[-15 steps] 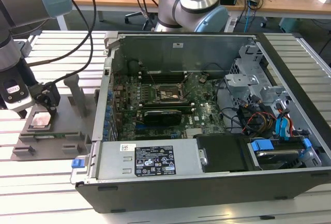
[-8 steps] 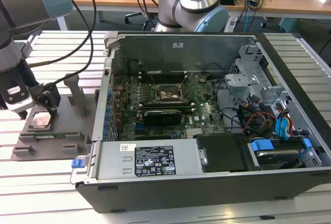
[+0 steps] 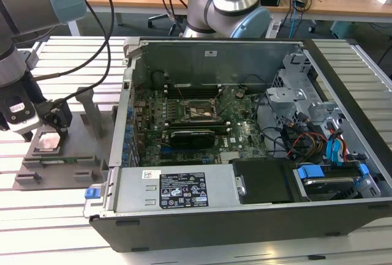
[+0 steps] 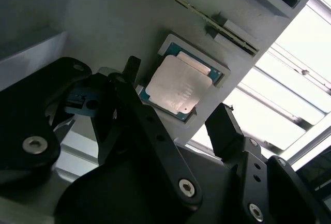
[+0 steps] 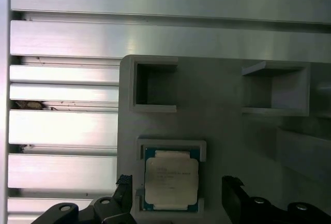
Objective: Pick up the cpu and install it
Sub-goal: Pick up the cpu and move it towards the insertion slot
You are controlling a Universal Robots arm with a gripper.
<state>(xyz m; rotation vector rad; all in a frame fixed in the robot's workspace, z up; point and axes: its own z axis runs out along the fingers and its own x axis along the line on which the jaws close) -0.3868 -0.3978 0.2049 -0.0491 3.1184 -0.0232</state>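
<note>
The cpu [image 5: 170, 180], a silver-topped square chip, lies flat in a recess of the grey holder tray [image 5: 222, 131] on the slatted metal bench [image 3: 37, 228]. In the exterior view the tray sits at about nine o'clock from the open computer case [image 3: 245, 216], toward the exterior view's left. The pincer [image 3: 45, 129] hangs just above the chip. In both wrist views its black fingers [image 5: 124, 190] stand spread, released, one on each side of the cpu, gripping nothing.
</note>
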